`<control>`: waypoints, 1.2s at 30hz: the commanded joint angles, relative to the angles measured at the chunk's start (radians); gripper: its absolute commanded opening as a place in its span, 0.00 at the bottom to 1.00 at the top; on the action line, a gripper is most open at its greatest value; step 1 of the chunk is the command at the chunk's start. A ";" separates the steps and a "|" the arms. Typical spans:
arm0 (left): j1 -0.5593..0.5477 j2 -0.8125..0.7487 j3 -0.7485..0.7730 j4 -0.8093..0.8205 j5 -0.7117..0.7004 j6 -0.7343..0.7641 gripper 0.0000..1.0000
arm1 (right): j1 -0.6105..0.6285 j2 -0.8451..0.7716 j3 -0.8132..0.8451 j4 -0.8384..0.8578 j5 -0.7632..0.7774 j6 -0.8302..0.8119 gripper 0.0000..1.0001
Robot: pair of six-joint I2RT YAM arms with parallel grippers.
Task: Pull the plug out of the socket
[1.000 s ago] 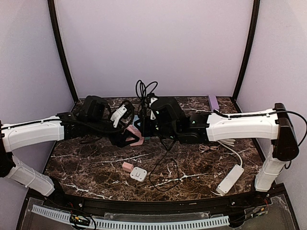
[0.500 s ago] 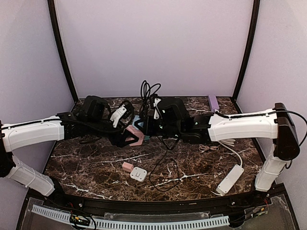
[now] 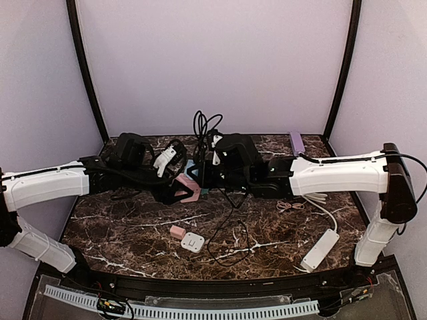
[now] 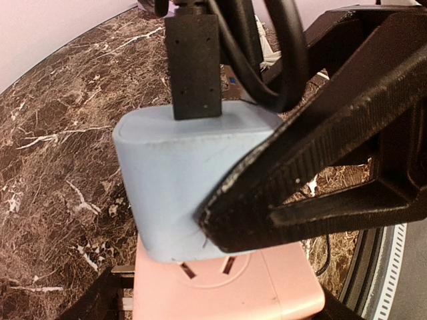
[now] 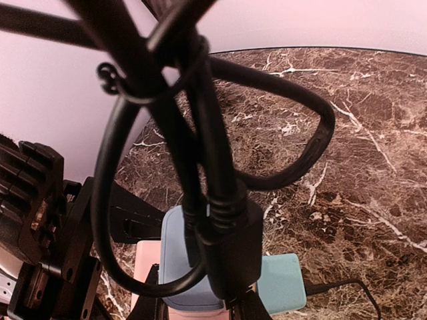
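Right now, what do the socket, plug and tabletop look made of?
The socket looks like pink moulded plastic, smooth and matte. The plug is likely pale blue plastic with a faint sheen and rounded edges. The tabletop shows brown, white-veined marble patterning; stone or printed laminate, I cannot tell.

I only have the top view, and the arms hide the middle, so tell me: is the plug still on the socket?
Observer: In the left wrist view, the blue plug sits flush on the pink socket. No gap shows.
Operator: Is anything gripping the plug?
Observer: In the same view, a black finger presses against its side.
Operator: And the cable?
Observer: The right wrist view shows a black cable looped above a black connector, which enters the plug's face opposite the socket.
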 commanded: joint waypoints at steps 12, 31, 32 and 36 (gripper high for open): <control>-0.001 0.000 0.015 -0.008 0.000 0.012 0.08 | 0.071 0.032 0.141 -0.113 0.236 -0.105 0.00; -0.002 0.002 0.006 0.001 0.012 0.017 0.06 | -0.034 -0.040 0.010 0.005 0.026 0.044 0.00; -0.003 0.004 0.006 0.001 0.012 0.017 0.06 | -0.033 -0.041 0.011 0.006 0.030 0.039 0.00; -0.002 0.011 0.006 0.004 0.019 0.010 0.05 | -0.019 -0.041 0.021 -0.010 0.074 0.009 0.00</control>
